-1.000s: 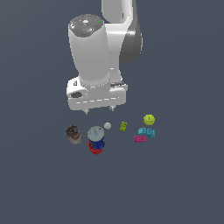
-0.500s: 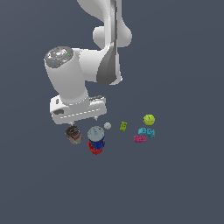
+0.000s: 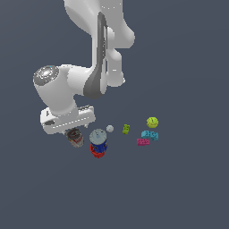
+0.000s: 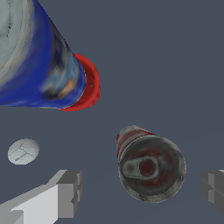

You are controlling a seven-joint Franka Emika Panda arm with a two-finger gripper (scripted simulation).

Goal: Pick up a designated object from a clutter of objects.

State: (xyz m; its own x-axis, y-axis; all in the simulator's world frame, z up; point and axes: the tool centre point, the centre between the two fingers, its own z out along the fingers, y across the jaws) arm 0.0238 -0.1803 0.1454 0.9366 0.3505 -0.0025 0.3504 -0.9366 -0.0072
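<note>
Though small, the red-and-white can (image 4: 148, 168) looks rigid and light, with smooth, likely slippery walls; I'd take it across its round sides, below the silvery rim. It stands on the bench at the exterior view's left, under the gripper (image 4: 140, 192), whose jaws are spread wide on either side of it. Rightward: the blue can with a separate red object at its base, a grey ball (image 3: 109, 129), bricks (image 3: 147, 137).

Flat, even simulator lighting; soft renders, no cast shadows.
</note>
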